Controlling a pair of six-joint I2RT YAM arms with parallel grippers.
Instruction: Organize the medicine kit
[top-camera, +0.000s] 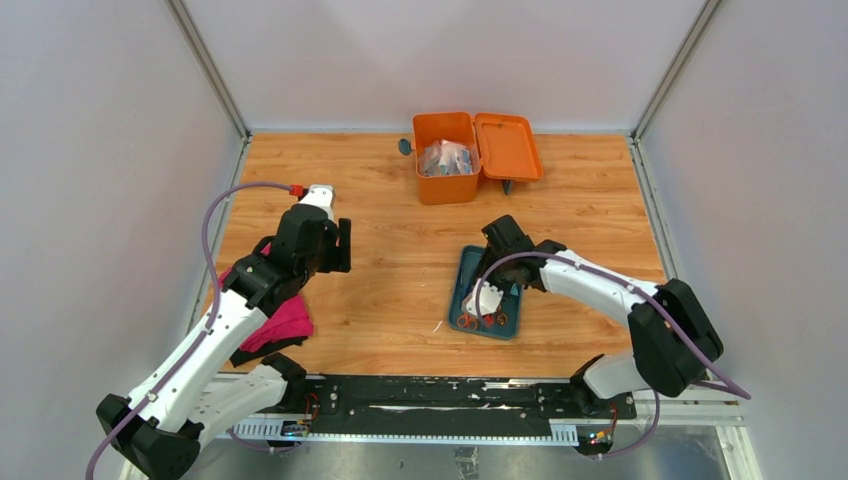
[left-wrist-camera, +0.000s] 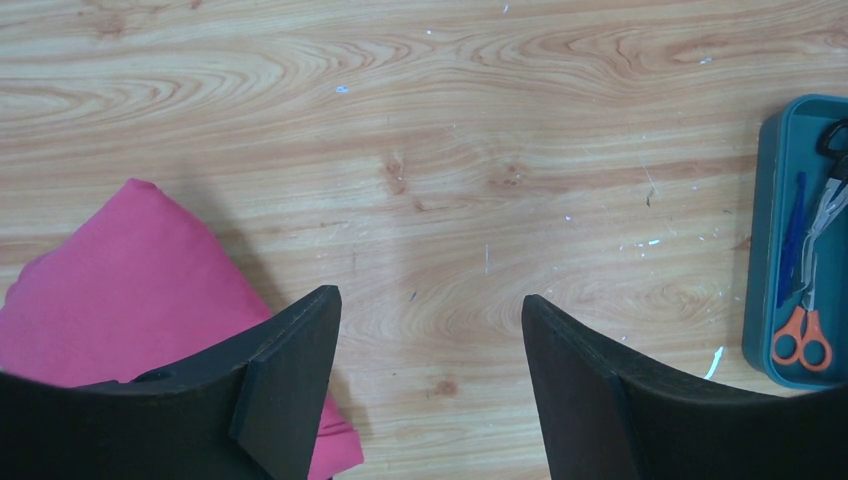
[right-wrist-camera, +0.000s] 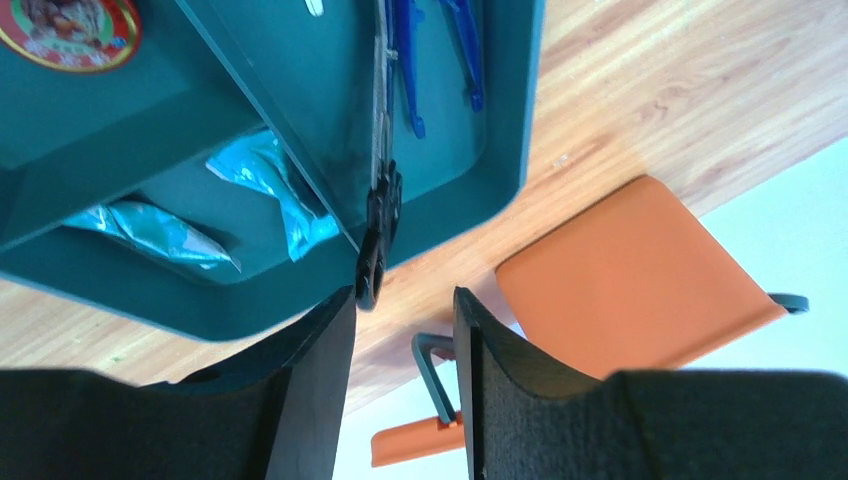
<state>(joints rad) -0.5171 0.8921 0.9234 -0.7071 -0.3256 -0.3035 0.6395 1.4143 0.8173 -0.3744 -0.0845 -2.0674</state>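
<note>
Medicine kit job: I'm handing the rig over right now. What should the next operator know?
Left gripper: open, empty, over bare table beside the pink cloth.
Right gripper: open, nothing between its fingers, at the far end of the teal tray.
Medicine kit: far edge of the table, lid open, clear packets inside.
Left to do: scissors, blue tweezers and foil packets lie in the tray. They probably go into the kit before the lid is shut.

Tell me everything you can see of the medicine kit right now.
The medicine kit is a small orange plastic box with rounded corners, standing upright at the far middle of the wooden table. Its hinged lid lies open to the right. Clear packets fill the box. A grey-blue latch sticks out left. Nothing but the table touches it.
</note>
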